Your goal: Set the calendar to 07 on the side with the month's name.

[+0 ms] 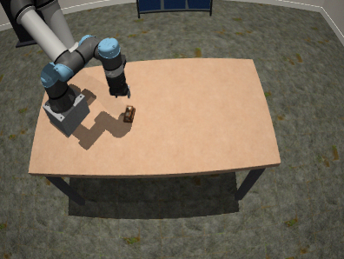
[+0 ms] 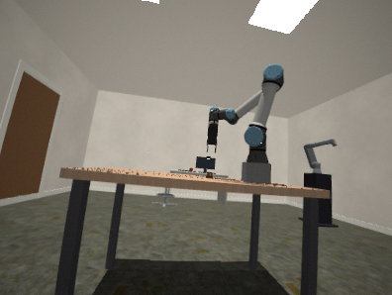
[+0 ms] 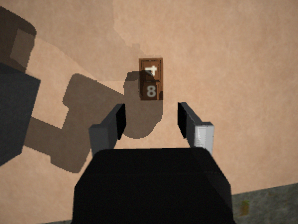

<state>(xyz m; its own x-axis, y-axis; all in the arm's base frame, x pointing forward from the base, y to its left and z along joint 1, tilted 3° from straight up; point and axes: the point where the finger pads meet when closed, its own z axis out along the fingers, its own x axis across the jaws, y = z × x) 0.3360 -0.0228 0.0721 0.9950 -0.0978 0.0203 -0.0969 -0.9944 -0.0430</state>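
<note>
The tabletop (image 1: 195, 109) carries the calendar tray (image 3: 151, 79) ahead of and below the end effector (image 3: 151, 122), well apart from it. Top faces seem to read 4 and 8, so a cube (image 3: 151, 91) should be approached squarely, descended upon slowly and gripped across flat sides. The arm is folded near its base, wrist pointing down, end effector released, fingers wide and empty.
</note>
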